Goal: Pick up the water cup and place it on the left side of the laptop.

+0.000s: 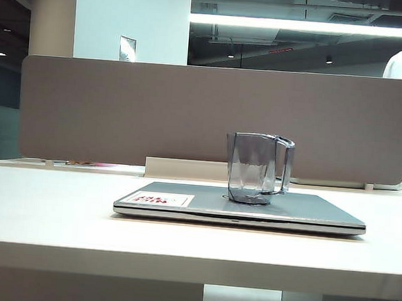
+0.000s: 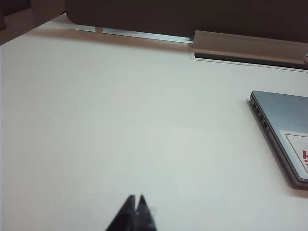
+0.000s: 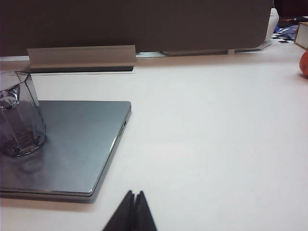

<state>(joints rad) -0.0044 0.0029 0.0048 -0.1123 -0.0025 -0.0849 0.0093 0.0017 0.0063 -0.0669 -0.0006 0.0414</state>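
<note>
Nearest the robot, two end effectors hover low over a pale desk (image 1: 43, 215), each seen only through its own wrist camera. The left end effector (image 2: 134, 204) has its dark fingertips pressed together, empty, above bare desk to the left of the laptop (image 1: 240, 207). The right end effector (image 3: 134, 199) is likewise pressed together and empty, just off the laptop's near right corner.

Farther in, the closed silver-grey laptop lies flat at the middle of the desk, a white-and-red sticker (image 1: 162, 199) at its near left corner. The water cup (image 1: 257, 167), a smoky transparent faceted mug, stands upright on the lid, right of centre, its squared handle to the right.

Behind everything runs a grey-brown partition (image 1: 210, 116).

Likely risks: the clear, faceted walls could slip in a pinch grip, the cup could tip or drag across the smooth lid, and carrying it leftward too low could clip the laptop.
</note>
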